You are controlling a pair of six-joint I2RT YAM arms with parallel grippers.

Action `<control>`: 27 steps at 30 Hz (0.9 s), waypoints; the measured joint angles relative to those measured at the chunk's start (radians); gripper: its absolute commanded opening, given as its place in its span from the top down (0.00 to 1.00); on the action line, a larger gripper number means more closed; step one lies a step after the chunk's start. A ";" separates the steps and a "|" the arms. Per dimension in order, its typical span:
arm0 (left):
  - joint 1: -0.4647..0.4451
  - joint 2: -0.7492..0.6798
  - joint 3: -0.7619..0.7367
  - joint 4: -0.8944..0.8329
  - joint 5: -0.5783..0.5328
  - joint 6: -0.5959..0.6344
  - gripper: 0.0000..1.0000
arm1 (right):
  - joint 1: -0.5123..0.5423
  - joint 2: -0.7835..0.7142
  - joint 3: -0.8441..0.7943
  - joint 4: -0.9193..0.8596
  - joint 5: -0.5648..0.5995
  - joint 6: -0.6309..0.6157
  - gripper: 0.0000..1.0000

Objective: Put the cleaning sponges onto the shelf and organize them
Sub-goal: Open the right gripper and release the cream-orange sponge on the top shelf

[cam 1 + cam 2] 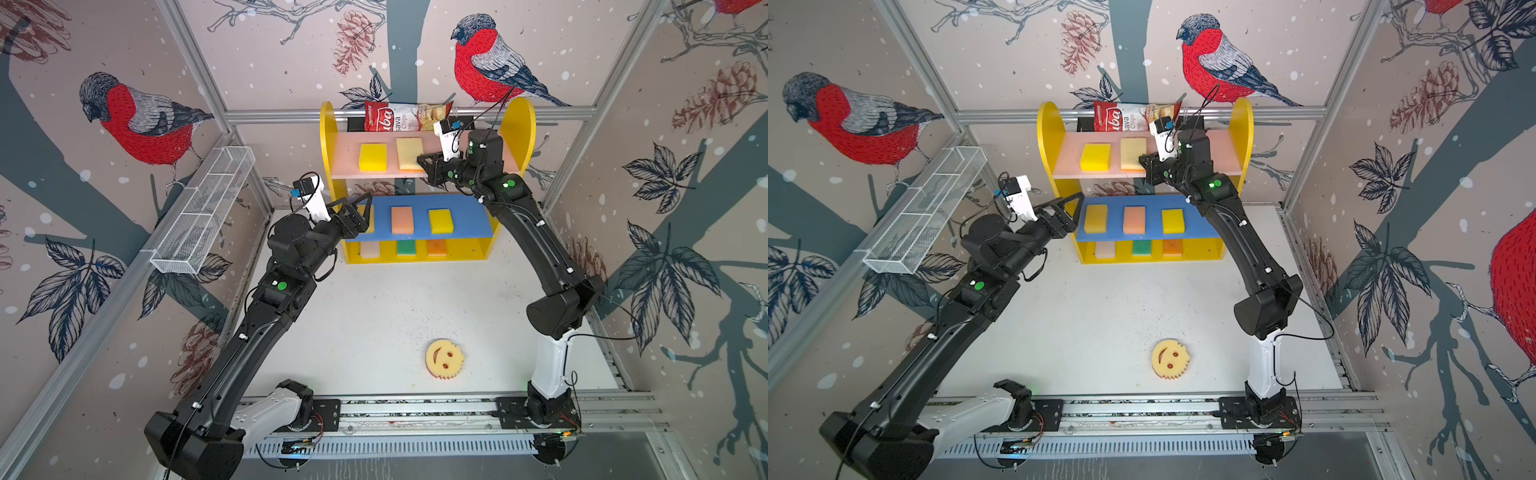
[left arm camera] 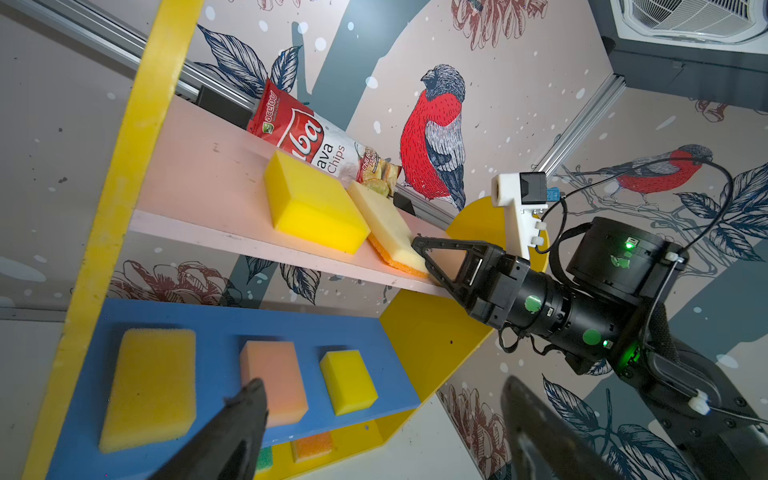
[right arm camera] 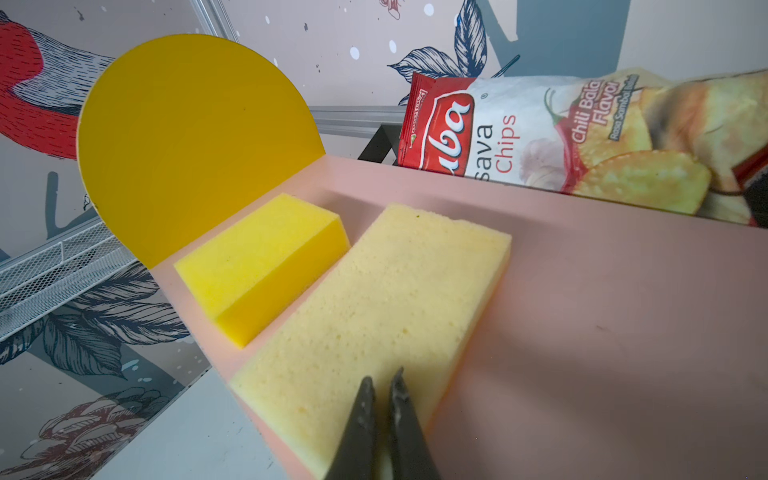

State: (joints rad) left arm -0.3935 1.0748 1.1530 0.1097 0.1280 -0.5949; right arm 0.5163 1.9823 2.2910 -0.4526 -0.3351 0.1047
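The white wire rack [image 1: 203,212] sat along the side frame, well left of the shelf [image 1: 469,216]. The left gripper [image 2: 382,384] hovered at the shelf's left front, level with its pink top board, its fingers [image 2: 245,415] spread wide apart and holding nothing. On the shelf's pink top board 2 sponges lay side by side: the bright yellow sponge [image 1: 372,157] toward the left side panel, and just right of it the cream sponge [image 1: 409,153], which had an orange underside. The chips bag [image 1: 399,117] leaned along the back of that board. On the blue board 3 lay in a row with gaps between them: the golden sponge [image 1: 1095,218], the peach sponge [image 1: 402,220] and the small yellow sponge [image 1: 440,220]. On the shelf's yellow base, under the blue board, 3 more showed their front ends: the pale sponge [image 1: 370,249], the green sponge [image 1: 406,248] and the orange sponge [image 1: 437,248]. The right gripper [image 3: 382,378] reached over the top board from the shelf's right front. Its tips were drawn together with only a slit between them, nothing clamped, and set against the front end of the cream sponge. The smiley sponge [image 1: 444,358] lay face up on the white table [image 1: 374,311], well in front of the shelf's right half.
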 measured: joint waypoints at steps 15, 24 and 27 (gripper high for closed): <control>0.000 -0.005 -0.004 -0.001 -0.001 0.000 0.13 | -0.013 -0.058 -0.064 0.003 -0.017 0.004 0.85; 0.000 -0.005 -0.005 -0.001 -0.001 -0.002 0.13 | -0.029 -0.117 -0.132 0.007 -0.019 0.030 0.83; 0.000 -0.005 -0.005 -0.001 -0.001 -0.004 0.13 | -0.032 -0.119 -0.135 0.008 -0.024 0.036 0.82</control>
State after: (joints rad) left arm -0.3935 1.0695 1.1484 0.1089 0.1272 -0.5987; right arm 0.4843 1.8633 2.1559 -0.4450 -0.3588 0.1410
